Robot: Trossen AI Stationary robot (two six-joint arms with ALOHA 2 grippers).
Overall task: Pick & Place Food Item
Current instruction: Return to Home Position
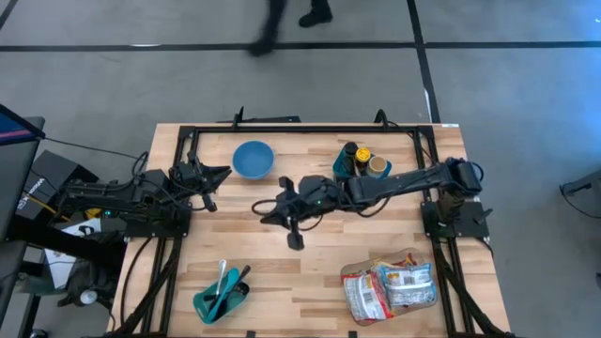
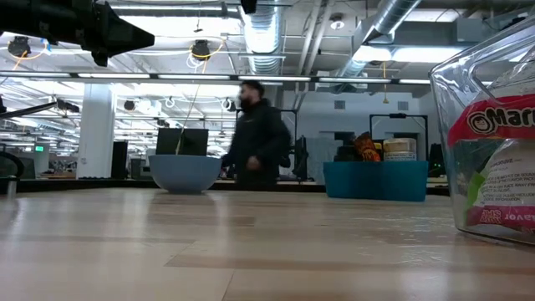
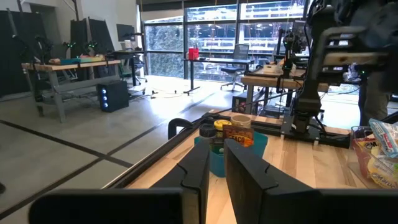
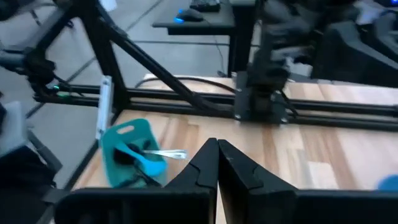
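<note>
A clear bin of snack packs [image 1: 390, 286] lies on the table at the near right; it also shows in the low view [image 2: 493, 142]. A blue bowl [image 1: 253, 158] stands at the far middle. A teal bin with jars and bottles [image 1: 362, 161] stands to the right of the bowl. My left gripper [image 1: 223, 173] is slightly open and empty, just left of the bowl, pointing toward the table's right. My right gripper [image 1: 293, 238] is shut and empty over the table's middle, pointing toward the near left.
A teal holder with utensils [image 1: 222, 294] lies at the near left and shows in the right wrist view [image 4: 132, 152]. A black frame [image 1: 300, 127] runs along the table's far edge. A person [image 2: 257, 134] walks behind the table.
</note>
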